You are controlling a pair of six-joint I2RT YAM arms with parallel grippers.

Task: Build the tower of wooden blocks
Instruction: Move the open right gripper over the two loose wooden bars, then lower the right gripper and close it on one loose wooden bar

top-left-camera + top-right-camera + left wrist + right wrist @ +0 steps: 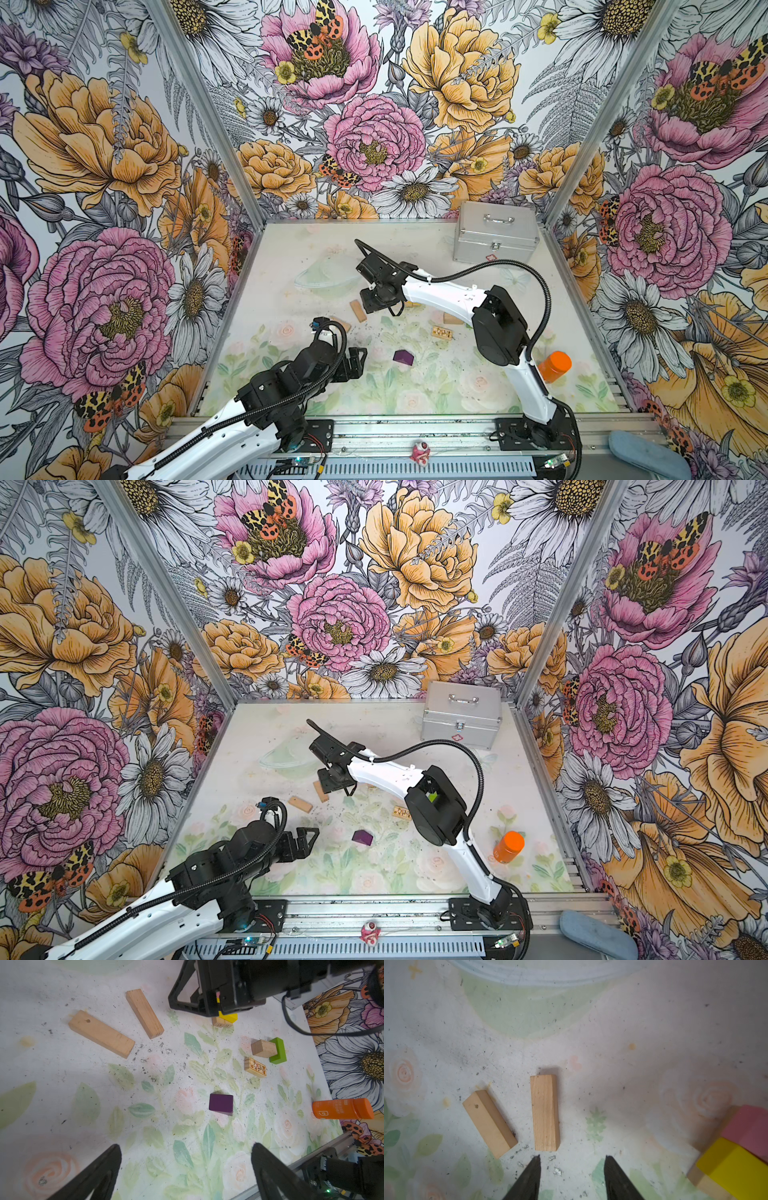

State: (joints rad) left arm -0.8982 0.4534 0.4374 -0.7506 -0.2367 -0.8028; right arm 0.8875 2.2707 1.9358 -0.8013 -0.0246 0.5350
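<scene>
- The right hand (572, 1160) has its jaws partly apart with nothing between them. Its tips sit just short of the near end of a plain tan wooden plank (545, 1112) lying flat on the tabletop (633, 1032).
- A second tan plank with a small drilled hole (489, 1124) lies just beside it, angled and not touching.
- The left hand (186, 1147) has its jaws wide and empty. A dark purple house-shaped block (220, 1103) lies alone ahead of it, clear of both fingertips.
- In the low stack, a yellow block (733, 1161) and a pink block (749, 1126) abut on tan base blocks (708, 1185), near the right hand.
- A lime-green block (278, 1051) touches a short tan block (264, 1048), with a printed tan block (255, 1067) just beside them.
- An orange bottle (342, 1108) stands near the tabletop's right edge, and a silver metal case (494, 232) sits in the far right corner.
</scene>
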